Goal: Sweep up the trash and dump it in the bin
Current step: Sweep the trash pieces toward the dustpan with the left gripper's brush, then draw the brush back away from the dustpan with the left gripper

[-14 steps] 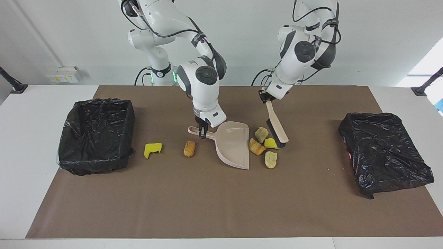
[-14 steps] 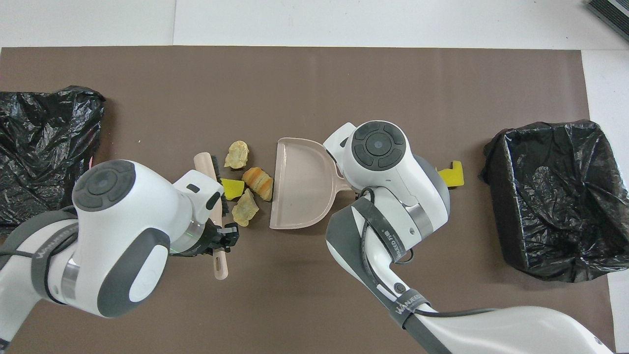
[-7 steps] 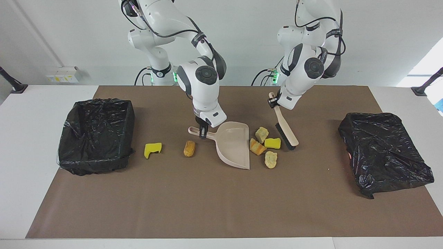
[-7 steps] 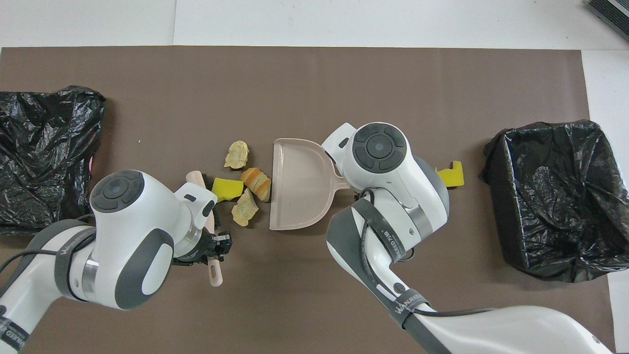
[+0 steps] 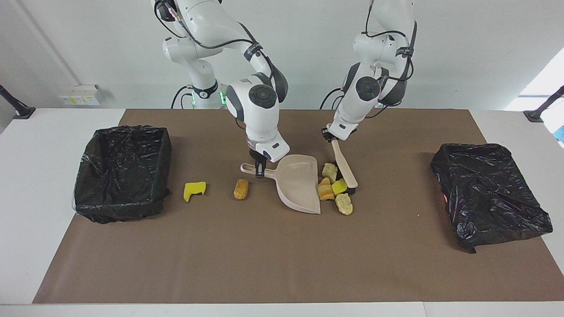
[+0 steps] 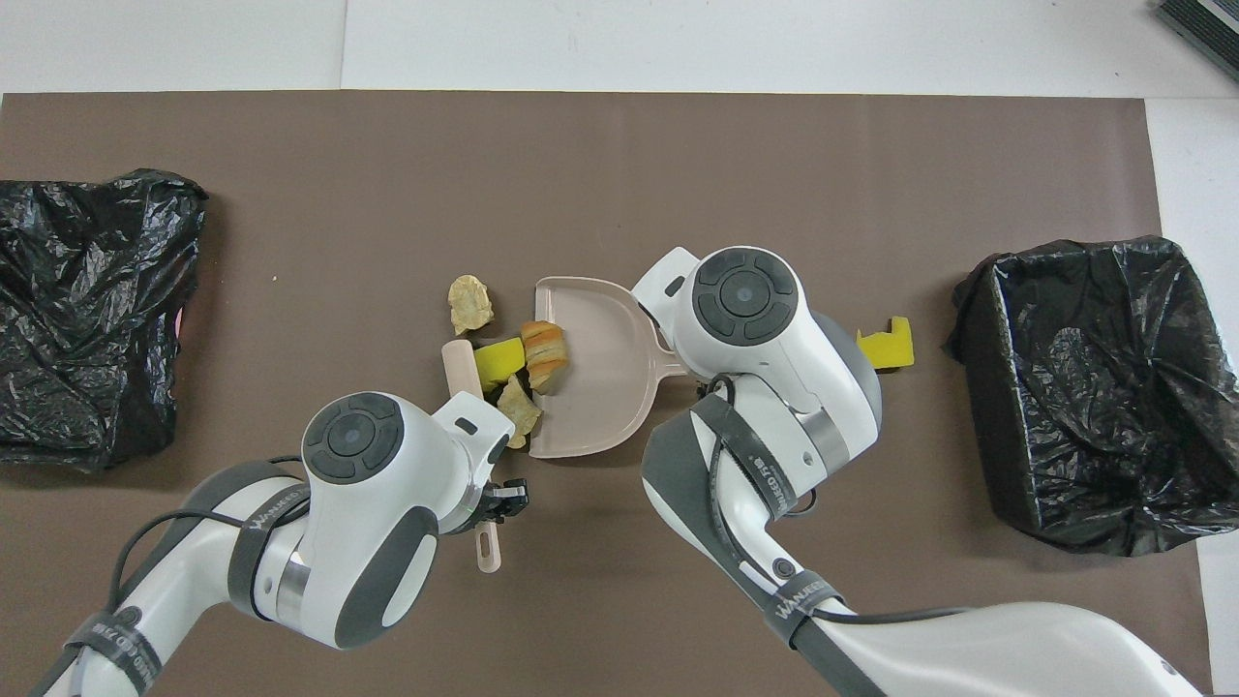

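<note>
A big brown mat [image 5: 264, 255] covers most of the white table [image 5: 57, 132]. A crumpled black plastic bag [image 5: 489, 193] lies on the mat at the left arm's end of the table. On the wall sits a white socket box [image 5: 80, 94] with yellow stickers.

Opposed high views, shared table [image 5: 282, 264]
</note>
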`<act>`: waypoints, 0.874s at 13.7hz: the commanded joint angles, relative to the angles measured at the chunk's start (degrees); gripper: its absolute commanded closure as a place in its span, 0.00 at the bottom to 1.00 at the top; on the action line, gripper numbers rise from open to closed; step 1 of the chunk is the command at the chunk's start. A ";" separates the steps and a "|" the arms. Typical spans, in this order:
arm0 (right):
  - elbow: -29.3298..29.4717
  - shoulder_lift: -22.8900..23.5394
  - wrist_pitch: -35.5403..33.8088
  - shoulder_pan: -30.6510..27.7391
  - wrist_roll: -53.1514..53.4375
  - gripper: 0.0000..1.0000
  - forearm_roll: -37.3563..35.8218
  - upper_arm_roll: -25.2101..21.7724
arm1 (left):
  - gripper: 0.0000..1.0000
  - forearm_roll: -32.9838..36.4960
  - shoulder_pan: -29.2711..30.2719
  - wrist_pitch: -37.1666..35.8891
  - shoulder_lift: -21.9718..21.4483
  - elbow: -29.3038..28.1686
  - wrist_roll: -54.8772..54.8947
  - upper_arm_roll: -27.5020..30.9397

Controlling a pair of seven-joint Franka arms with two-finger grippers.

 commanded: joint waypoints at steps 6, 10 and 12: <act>-1.43 -0.59 1.25 -0.19 -0.92 1.00 0.50 0.47 | 1.00 -2.96 -4.14 2.49 2.72 4.24 0.76 0.42; -1.43 -0.59 1.25 -0.19 -0.92 1.00 0.50 0.47 | 1.00 -3.14 -2.56 -0.05 -0.18 5.38 8.30 0.50; -1.43 -0.59 1.25 -0.19 -0.92 1.00 0.50 0.47 | 1.00 -4.54 -2.47 -0.85 -0.62 5.64 9.63 0.51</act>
